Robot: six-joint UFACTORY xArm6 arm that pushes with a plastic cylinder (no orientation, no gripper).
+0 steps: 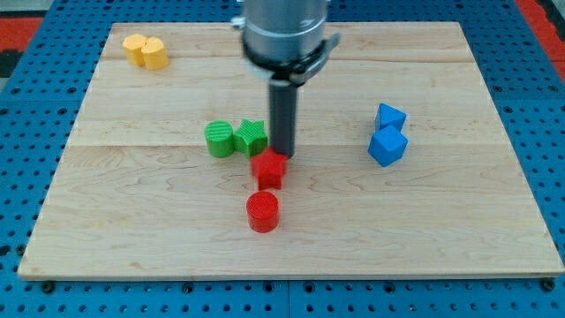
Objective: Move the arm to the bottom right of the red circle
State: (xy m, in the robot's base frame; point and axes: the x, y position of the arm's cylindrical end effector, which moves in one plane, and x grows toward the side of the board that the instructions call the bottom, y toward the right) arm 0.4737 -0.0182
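Observation:
The red circle lies on the wooden board below the middle. A second red block, angular in shape, sits just above it. My tip comes down from the view's top and ends at the upper right edge of that angular red block. It is above and slightly right of the red circle, with the angular red block between them.
A green circle and a green angular block sit side by side just left of the rod. Two blue blocks stand at the right. Two yellow blocks lie at the top left.

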